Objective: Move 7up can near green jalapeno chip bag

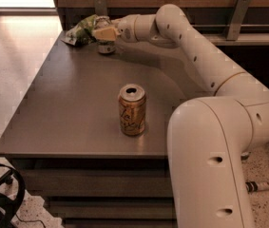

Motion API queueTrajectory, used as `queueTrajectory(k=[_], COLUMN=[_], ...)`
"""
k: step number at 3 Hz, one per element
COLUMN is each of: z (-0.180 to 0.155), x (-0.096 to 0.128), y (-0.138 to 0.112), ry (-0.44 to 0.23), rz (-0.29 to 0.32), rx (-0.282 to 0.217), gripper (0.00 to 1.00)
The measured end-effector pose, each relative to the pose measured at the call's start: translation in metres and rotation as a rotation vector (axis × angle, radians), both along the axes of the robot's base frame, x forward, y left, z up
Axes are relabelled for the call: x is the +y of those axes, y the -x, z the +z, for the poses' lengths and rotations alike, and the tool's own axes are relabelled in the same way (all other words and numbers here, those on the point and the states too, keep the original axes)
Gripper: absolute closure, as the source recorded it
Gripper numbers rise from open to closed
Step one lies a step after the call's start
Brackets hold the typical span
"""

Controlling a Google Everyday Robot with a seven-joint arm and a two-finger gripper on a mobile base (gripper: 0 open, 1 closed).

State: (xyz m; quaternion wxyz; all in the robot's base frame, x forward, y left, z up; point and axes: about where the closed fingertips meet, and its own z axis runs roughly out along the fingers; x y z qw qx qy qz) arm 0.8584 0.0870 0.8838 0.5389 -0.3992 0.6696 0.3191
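The 7up can [107,46] stands upright at the far left of the table, right next to the green jalapeno chip bag [79,30], which lies crumpled at the table's back left corner. My gripper [103,33] reaches in from the right at the can's middle and hides its middle part. The can's top shows above the gripper and its lower body below. The arm stretches from the right foreground across the back of the table.
A gold-orange can [132,109] stands upright near the middle front of the grey table [62,108]. A wooden wall with metal brackets runs behind the table. My arm's large base link [210,165] fills the right foreground. Floor lies to the left.
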Motion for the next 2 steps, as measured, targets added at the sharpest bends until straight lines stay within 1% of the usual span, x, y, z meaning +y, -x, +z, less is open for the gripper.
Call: queueTrajectory(k=[1,2], z=[-0.0014,-0.0025], x=[0.0036,0.0065], y=[0.0004,0.0007], ry=[0.0,-0.001], rz=[0.004,0.008], rx=[0.002,0.004], gripper=[0.11,0.0])
